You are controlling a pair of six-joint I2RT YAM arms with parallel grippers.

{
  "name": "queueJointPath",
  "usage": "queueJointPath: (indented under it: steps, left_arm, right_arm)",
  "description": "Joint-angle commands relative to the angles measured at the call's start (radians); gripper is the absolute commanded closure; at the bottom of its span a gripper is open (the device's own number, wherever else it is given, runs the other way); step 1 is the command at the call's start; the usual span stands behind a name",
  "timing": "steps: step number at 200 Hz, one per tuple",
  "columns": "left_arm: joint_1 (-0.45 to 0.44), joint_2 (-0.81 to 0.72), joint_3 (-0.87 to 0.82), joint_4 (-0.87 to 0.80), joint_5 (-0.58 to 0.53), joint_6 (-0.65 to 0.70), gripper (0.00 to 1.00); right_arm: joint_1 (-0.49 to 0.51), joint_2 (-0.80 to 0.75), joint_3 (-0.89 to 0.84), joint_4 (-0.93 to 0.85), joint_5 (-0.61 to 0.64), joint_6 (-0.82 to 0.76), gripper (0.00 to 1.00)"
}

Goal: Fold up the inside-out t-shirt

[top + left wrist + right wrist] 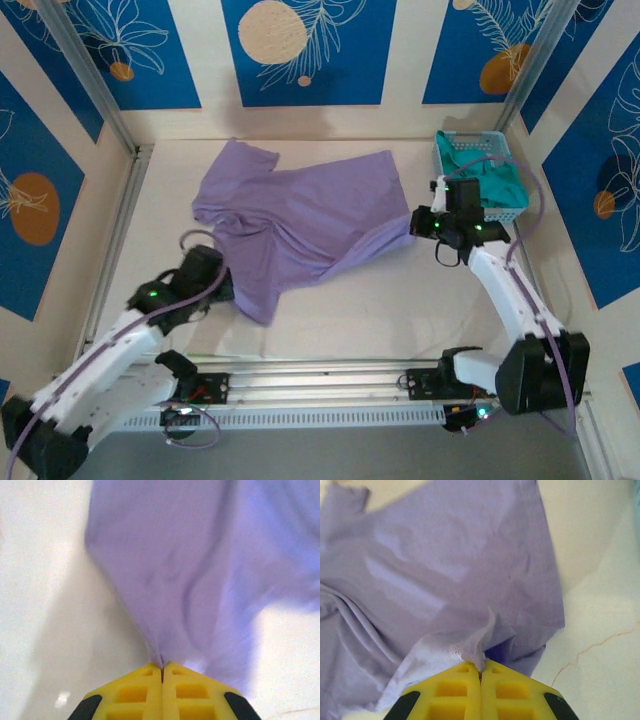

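Pinching t-shirt [300,220] at near edge with left gripper [161,667], at right edge with right gripper [481,670], just beside basket [508,213] holding teal garment [490,178].

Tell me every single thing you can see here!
t-shirt: one, light purple, lying rumpled across the middle of the table.
basket: one, light blue, far right corner of the table.
garment: one, teal-green, inside the basket.
table: one, cream-white, under everything.
wall panels: several, blue with cream and orange prints, around the table.
rail: one, silver, along the near edge.
left gripper: one, yellow fingers, shut on the t-shirt's near left part.
right gripper: one, yellow fingers, shut on the t-shirt's right edge.
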Motion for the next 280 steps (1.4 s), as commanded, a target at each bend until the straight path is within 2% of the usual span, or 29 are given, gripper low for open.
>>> queueJointPath:
  steps: [1, 25, 56, 87, 102, 128, 150, 164, 178, 201, 217, 233, 254, 264, 280]
  left_arm:
    - [0.008, -0.084, 0.222, -0.052, -0.192, 0.170, 1.00]
    - [0.007, -0.056, 0.524, -0.098, -0.268, 0.320, 1.00]
    - [0.007, -0.027, 0.862, -0.076, -0.315, 0.460, 1.00]
    - [0.005, 0.096, 1.180, -0.079, -0.353, 0.587, 1.00]
    - [-0.008, 0.186, 1.292, -0.049, -0.418, 0.665, 1.00]
    - [-0.091, 0.369, 1.463, 0.047, -0.554, 0.836, 1.00]
    - [-0.095, 0.524, 1.636, 0.091, -0.584, 0.943, 1.00]
    - [-0.086, 0.609, 1.678, 0.161, -0.606, 1.037, 1.00]
    - [-0.001, 0.700, 1.718, 0.129, -0.549, 1.003, 1.00]
    - [0.230, 0.862, 1.745, -0.005, -0.358, 0.788, 1.00]
    - [0.349, 0.997, 1.743, -0.040, -0.240, 0.689, 1.00]
    - [0.425, 1.150, 1.745, -0.013, -0.151, 0.646, 1.00]
    - [0.478, 1.371, 1.788, 0.056, -0.068, 0.606, 1.00]
    - [0.490, 1.478, 1.830, 0.091, -0.040, 0.588, 0.86]
    - [0.501, 1.643, 1.940, 0.113, 0.004, 0.575, 0.71]
  right_arm:
    - [-0.029, -0.132, 0.055, 0.006, -0.035, -0.051, 1.00]
    - [-0.053, -0.247, 0.162, -0.051, -0.041, -0.075, 1.00]
    - [-0.056, -0.353, 0.358, -0.158, -0.016, -0.112, 1.00]
    - [-0.056, -0.420, 0.541, -0.212, 0.023, -0.152, 1.00]
    - [-0.057, -0.417, 0.620, -0.212, 0.020, -0.160, 1.00]
    - [-0.057, -0.354, 0.728, -0.204, 0.031, -0.187, 1.00]
    - [-0.056, -0.275, 0.750, -0.156, 0.048, -0.216, 1.00]
    - [-0.055, -0.207, 0.756, -0.135, 0.053, -0.239, 1.00]
    - [-0.056, -0.131, 0.745, -0.092, 0.054, -0.254, 1.00]
    - [-0.056, 0.010, 0.706, 0.004, 0.056, -0.272, 1.00]
    - [-0.057, 0.139, 0.702, 0.062, 0.045, -0.285, 1.00]
    - [-0.056, 0.299, 0.713, 0.121, 0.040, -0.290, 1.00]
    - [-0.055, 0.554, 0.791, 0.187, 0.043, -0.277, 1.00]
    - [-0.055, 0.691, 0.868, 0.196, 0.051, -0.258, 0.94]
    - [-0.047, 0.925, 1.063, 0.146, 0.066, -0.247, 0.79]
